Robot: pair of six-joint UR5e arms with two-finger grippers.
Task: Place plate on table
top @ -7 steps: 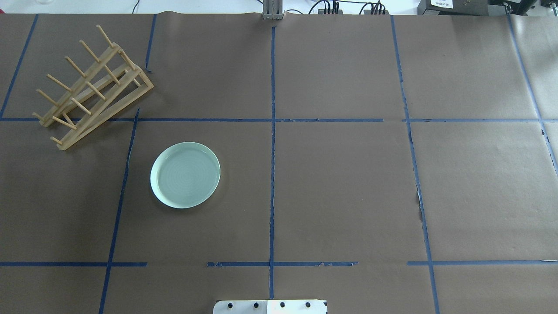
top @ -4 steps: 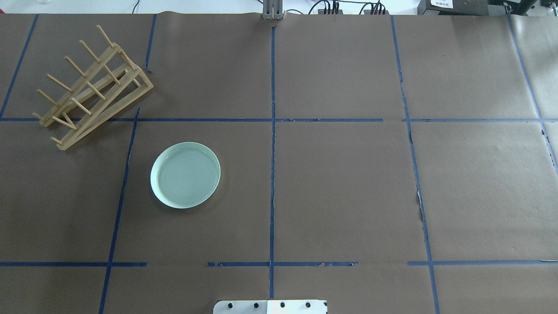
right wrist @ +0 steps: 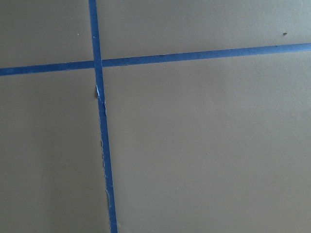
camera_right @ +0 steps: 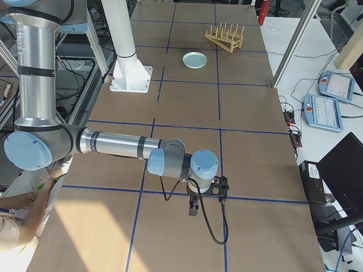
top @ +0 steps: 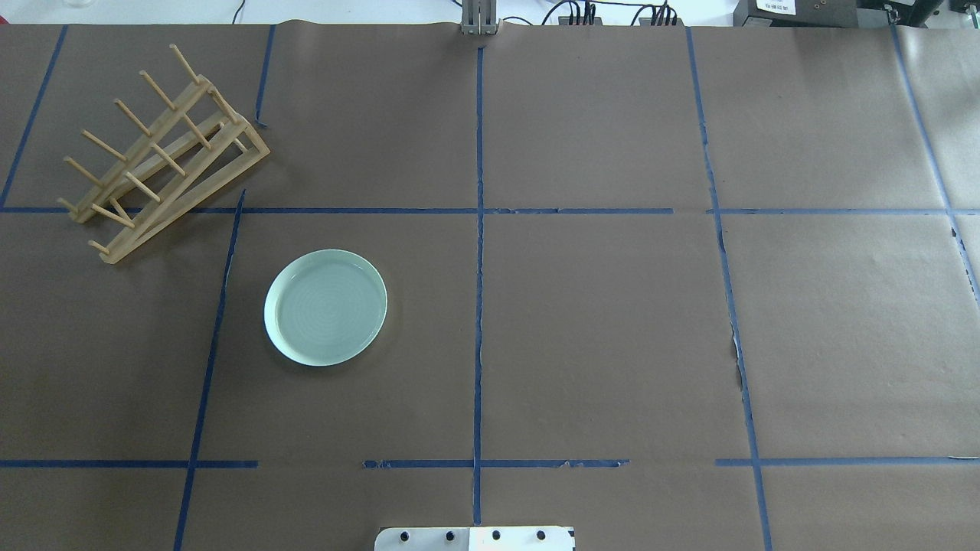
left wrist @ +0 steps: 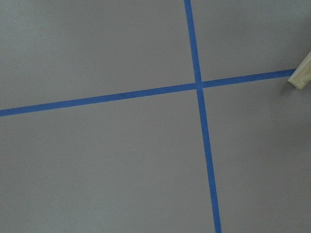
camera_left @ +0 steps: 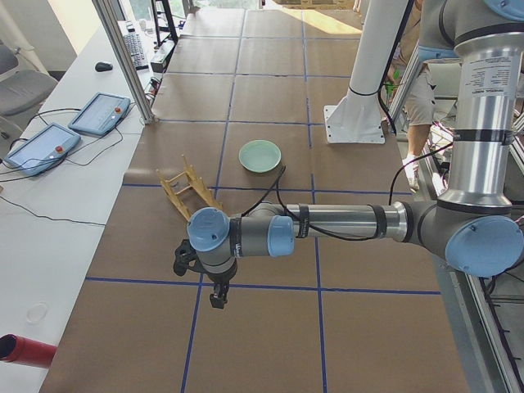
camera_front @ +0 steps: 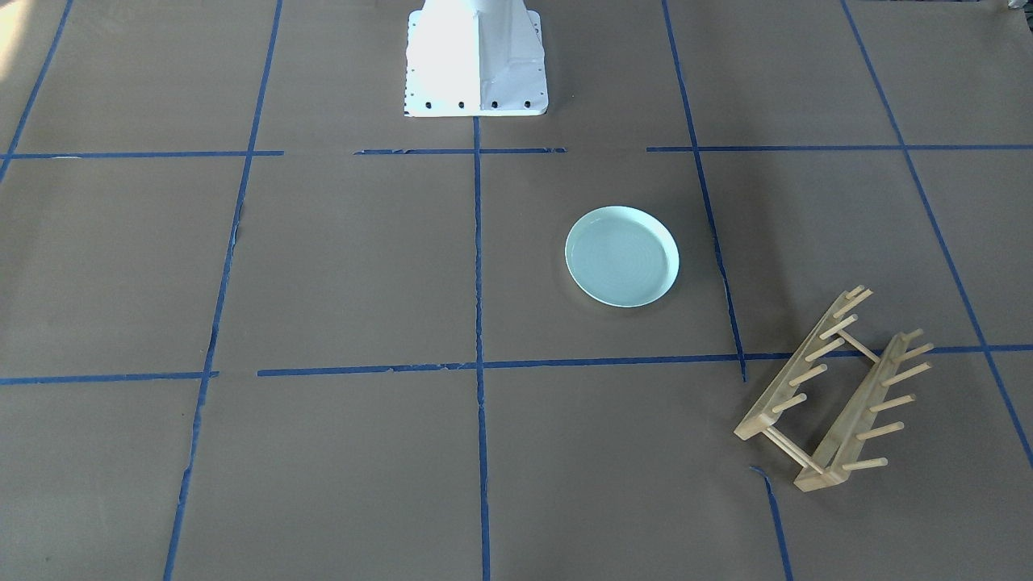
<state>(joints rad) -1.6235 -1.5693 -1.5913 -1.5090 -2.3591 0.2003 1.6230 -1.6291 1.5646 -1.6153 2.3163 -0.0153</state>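
Observation:
The pale mint-green plate (top: pixel 325 307) lies flat and upright on the brown-paper table (top: pixel 612 321), left of centre, with nothing touching it. It also shows in the front-facing view (camera_front: pixel 621 256) and in both side views (camera_left: pixel 259 155) (camera_right: pixel 194 59). My left gripper (camera_left: pixel 214 296) hangs over the table's left end, far from the plate. My right gripper (camera_right: pixel 193 208) hangs over the right end. Both show only in the side views, so I cannot tell whether they are open or shut. The right wrist view shows only paper and blue tape.
A light wooden peg rack (top: pixel 164 153) stands upright at the far left, beyond the plate. Its corner shows at the left wrist view's edge (left wrist: pixel 302 76). The white robot base (camera_front: pixel 474 60) stands at the near middle edge.

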